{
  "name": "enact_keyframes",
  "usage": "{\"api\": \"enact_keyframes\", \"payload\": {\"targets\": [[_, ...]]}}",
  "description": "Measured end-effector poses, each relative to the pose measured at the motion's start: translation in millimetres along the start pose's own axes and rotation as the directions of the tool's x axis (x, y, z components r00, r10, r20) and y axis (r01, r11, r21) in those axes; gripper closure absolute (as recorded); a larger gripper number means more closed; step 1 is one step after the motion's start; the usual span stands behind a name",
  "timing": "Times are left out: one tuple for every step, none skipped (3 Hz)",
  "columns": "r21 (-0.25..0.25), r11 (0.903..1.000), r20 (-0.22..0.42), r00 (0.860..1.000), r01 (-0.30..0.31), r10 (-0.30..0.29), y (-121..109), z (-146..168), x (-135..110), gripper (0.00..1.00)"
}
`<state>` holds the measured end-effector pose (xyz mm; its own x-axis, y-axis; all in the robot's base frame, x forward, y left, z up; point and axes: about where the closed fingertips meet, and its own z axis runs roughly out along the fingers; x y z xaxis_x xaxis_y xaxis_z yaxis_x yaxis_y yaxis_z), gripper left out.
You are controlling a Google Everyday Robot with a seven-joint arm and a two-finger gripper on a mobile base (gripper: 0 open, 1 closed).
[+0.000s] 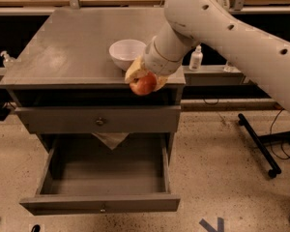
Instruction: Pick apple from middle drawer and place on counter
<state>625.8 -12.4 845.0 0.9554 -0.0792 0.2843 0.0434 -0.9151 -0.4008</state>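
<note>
A big white robot arm (241, 37) comes in from the right and bends down to the front of the cabinet. The counter (72, 47) is the flat grey top, dull with pale scuff marks. Low down, the middle drawer (101, 204) stands wide open, and its grey floor is bare. Above it is 1 closed drawer front (63, 120) with a round knob. A bit of pale paper (110, 140) hangs down under it.

A white bowl (125, 52) sits on the counter near the front edge. The gripper (144, 81) is at that front edge, just beside the bowl. Its 2 yellowish fingers (133, 72) are clamped on the apple (143, 85). The red apple is up at the counter's front lip, out of the drawer. A small white bottle (196, 58) stands on a ledge to the right.
</note>
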Motion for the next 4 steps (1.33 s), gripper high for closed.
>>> {"api": "enact_keyframes", "payload": {"targets": [[0.05,0.9953,-0.048,0.996,0.083,-0.081,-40.2,-3.0,15.6,1.0],[0.089,0.9839,-0.095,0.985,0.155,-0.146,-87.5,-5.3,38.6,1.0],[0.125,0.9681,-0.15,0.969,0.217,-0.198,-139.0,3.4,62.5,1.0],[0.141,0.9586,-0.195,0.956,0.247,-0.218,-161.7,17.2,74.0,1.0]]}}
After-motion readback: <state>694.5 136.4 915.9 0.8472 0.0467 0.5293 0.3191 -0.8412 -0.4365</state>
